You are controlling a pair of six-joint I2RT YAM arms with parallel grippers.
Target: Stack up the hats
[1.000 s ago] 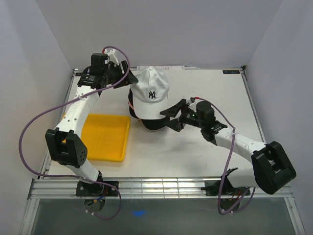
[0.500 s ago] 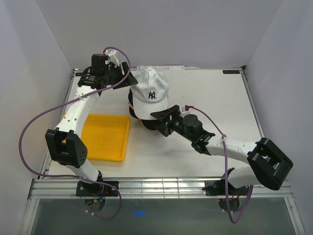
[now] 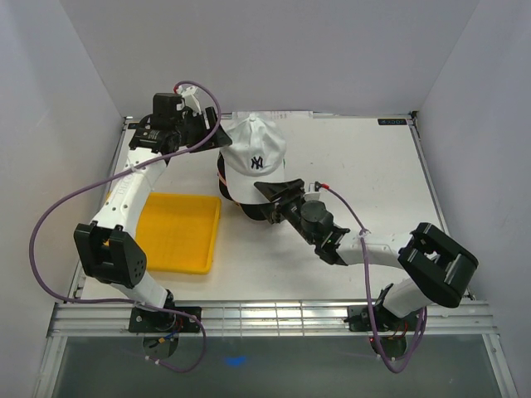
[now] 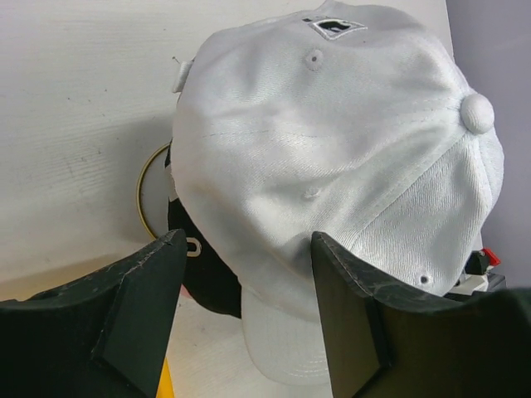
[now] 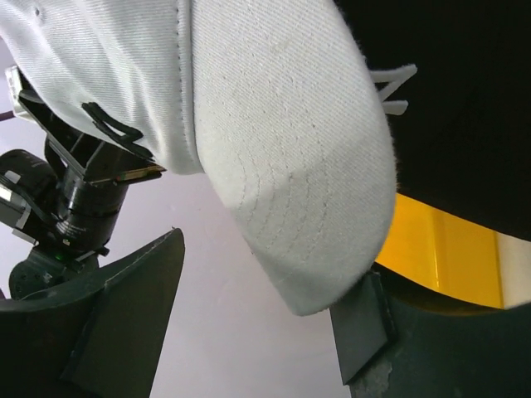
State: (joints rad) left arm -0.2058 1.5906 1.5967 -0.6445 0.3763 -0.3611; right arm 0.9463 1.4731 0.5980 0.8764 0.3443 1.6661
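- White cap (image 3: 253,155) with a dark NY logo on top of the pile, a little toward 12 o'clock from the middle of the desk (image 3: 357,166), brim pointing to about 6 o'clock.
- Directly beneath it, black cap (image 5: 448,91) with white stitched lettering, showing under the white brim at the 6 o'clock side.
- Anything lower in the pile too hidden to make out.
- Left gripper (image 3: 214,139) at 10 o'clock of the white cap, jaws spread wide, fingers (image 4: 137,307) to either side of the rear of the crown. Nothing clamped; touching the fabric or not, impossible to tell.
- Right gripper (image 5: 270,265) at 5 o'clock of the pile, jaws also wide apart with the tip of the white brim between them. One finger (image 5: 365,323) right at the brim's edge, a clear gap at the other; no hold on the brim.
- Yellow tray (image 3: 178,232) on the desk at 8 o'clock of the pile, apart from it.
- Gold wire ring (image 4: 139,195) beside the black cap, at 9 o'clock of the crown in the left wrist view.
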